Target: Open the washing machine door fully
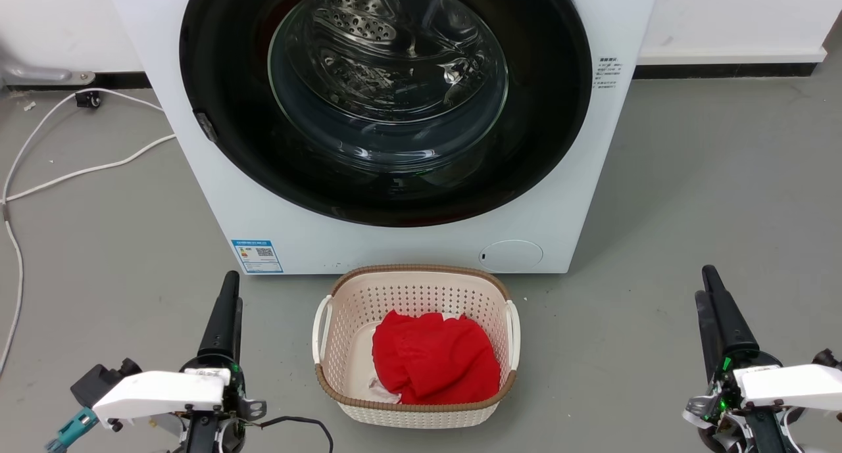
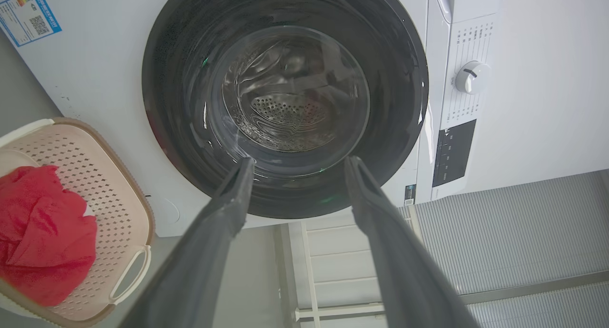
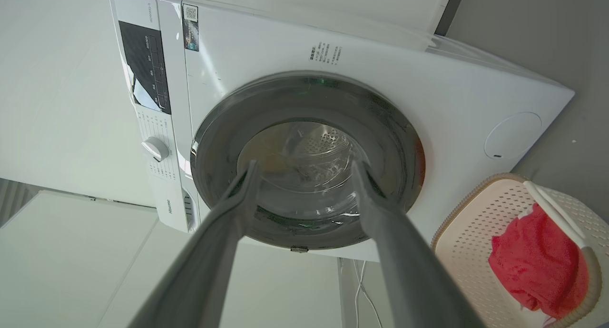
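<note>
**Door shut; both grippers open and clear of it**

The washing machine door (image 1: 386, 95) sits closed, flush in the front of the washing machine (image 1: 408, 246). In the head view the left gripper (image 1: 230, 283) and right gripper (image 1: 706, 277) hang low on either side of the laundry basket (image 1: 414, 415), which holds a red cloth (image 1: 434, 361). Both are well apart from the door. In each wrist view the two fingers stand spread and empty, pointing toward the door's glass.
</note>
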### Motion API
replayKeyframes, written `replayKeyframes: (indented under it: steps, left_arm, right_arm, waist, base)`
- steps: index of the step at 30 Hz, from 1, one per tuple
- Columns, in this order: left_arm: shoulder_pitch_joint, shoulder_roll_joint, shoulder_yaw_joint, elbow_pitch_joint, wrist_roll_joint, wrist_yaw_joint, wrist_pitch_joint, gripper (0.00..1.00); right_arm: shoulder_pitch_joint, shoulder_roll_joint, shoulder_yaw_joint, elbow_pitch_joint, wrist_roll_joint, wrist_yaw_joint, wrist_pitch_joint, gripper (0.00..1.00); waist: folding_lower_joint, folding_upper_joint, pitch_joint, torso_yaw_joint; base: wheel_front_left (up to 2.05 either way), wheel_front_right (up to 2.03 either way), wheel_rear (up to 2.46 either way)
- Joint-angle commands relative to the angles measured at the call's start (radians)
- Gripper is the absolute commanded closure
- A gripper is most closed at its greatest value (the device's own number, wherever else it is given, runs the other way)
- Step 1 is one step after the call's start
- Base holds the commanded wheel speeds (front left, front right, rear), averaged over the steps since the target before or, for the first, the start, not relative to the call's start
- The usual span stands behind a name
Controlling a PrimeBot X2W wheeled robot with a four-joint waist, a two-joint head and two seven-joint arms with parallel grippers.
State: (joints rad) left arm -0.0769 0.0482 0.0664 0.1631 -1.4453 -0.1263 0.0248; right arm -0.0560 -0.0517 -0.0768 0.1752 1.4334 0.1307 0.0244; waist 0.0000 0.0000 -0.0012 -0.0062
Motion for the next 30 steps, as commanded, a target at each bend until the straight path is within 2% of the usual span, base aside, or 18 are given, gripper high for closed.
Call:
replayKeyframes:
  steps: [1,13,19,30]
  left_arm:
    - [-0.018,0.005,-0.011,-0.029,0.050,-0.003,-0.010,0.00]
    - [-0.016,0.004,-0.024,-0.102,0.345,-0.003,-0.058,0.00]
    - [-0.006,0.003,-0.027,-0.124,0.459,-0.004,-0.080,0.00]
    - [0.016,0.003,-0.060,-0.140,0.689,0.000,-0.117,0.00]
  right_arm:
    - [-0.010,-0.002,0.005,-0.032,-0.050,0.000,-0.011,0.00]
    - [0.001,-0.002,0.033,-0.123,-0.408,0.000,-0.059,0.00]
    - [0.016,-0.002,0.064,-0.152,-0.587,0.000,-0.080,0.00]
    - [0.049,-0.001,0.075,-0.149,-0.806,0.000,-0.117,0.00]
  waist:
    - [0.0000,0.0000,0.000,-0.001]
    - [0.0000,0.0000,-0.003,-0.004]
    - [0.0000,0.0000,-0.005,-0.006]
    - [0.0000,0.0000,-0.014,-0.005]
  base:
    - [0.00,0.00,0.00]
    - [0.00,0.00,0.00]
    - [0.00,0.00,0.00]
    - [0.00,0.00,0.00]
